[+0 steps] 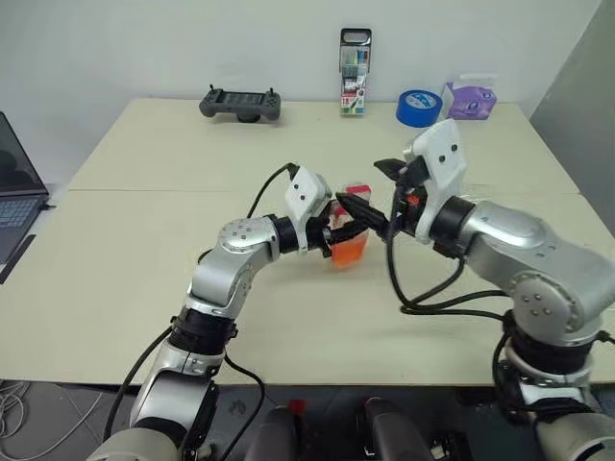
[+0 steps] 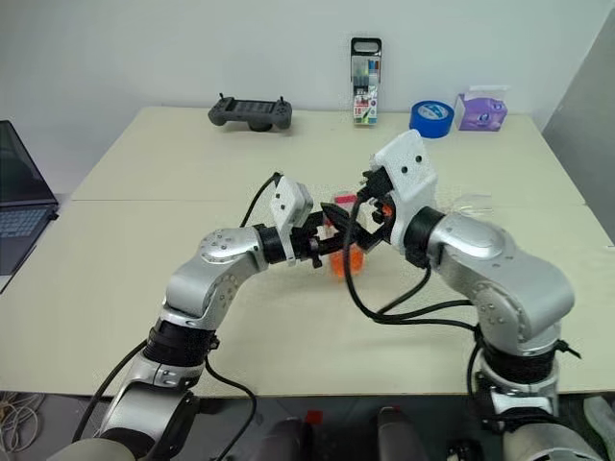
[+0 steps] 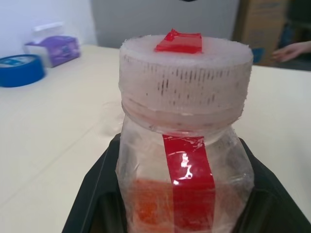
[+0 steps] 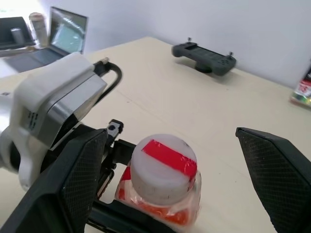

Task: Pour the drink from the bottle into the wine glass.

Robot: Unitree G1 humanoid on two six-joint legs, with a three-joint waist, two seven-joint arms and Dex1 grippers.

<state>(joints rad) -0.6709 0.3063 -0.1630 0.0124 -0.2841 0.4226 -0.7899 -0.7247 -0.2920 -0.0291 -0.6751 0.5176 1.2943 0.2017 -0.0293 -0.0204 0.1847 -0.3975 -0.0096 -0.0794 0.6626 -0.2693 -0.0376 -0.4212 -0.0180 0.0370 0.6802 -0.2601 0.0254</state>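
Now both arms reach in over the middle of the beige table [image 1: 144,279] and meet there, each forearm bent inward so the two wrists face one another. The left gripper [image 1: 348,227] points level toward the robot's right, and its black fingers [image 3: 95,194] are closed tight against the two sides of the bottle [image 3: 182,145], clamping its clear squarish body around the middle. The bottle stands upright in that grip, its ribbed white cap [image 4: 164,167] still on, with a red strip running over the top and down the front. The drink [image 1: 350,252] shows as an orange band in the lower part of the bottle.

The right gripper [image 4: 182,182] comes in from the other side, slightly higher, aimed toward the robot's left. Its fingers [image 4: 75,179] are spread wide, one on each side of the cap and clear of it, holding nothing.

The wine glass [image 2: 473,204] stands on the table behind the right forearm, well apart from the bottle.
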